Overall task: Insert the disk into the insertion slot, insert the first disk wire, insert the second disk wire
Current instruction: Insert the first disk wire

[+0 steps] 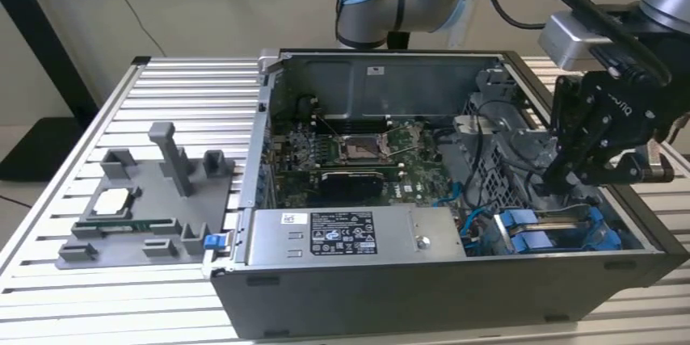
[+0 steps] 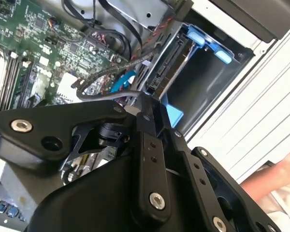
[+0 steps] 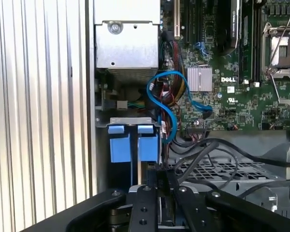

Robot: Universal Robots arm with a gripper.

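The disk [image 2: 175, 60] sits edge-on in its blue carrier [image 2: 203, 41] inside the insertion slot [image 2: 208, 84] of the dark drive cage [image 1: 603, 228]. Its connector edge faces the motherboard. In the first wrist view two blue carrier tabs [image 3: 147, 145] show side by side at the cage mouth. My black gripper [image 1: 563, 179] hangs over that cage at the exterior view's right. Its fingertips [image 2: 146, 104] are drawn together right at the disk's connector edge, pinching the end of a black wire [image 2: 99, 94] that loops back toward the board. In the first wrist view the gripper [image 3: 157, 176] sits just behind the blue tabs.
The open computer case holds a motherboard [image 1: 356, 151] and a silver power supply [image 1: 356, 236]. A blue cable [image 3: 164, 96] and black cable bundles [image 3: 203, 154] cross beside the cage. A grey parts fixture [image 1: 151, 199] stands on the slatted table. A person's hand [image 2: 280, 174] is outside the case.
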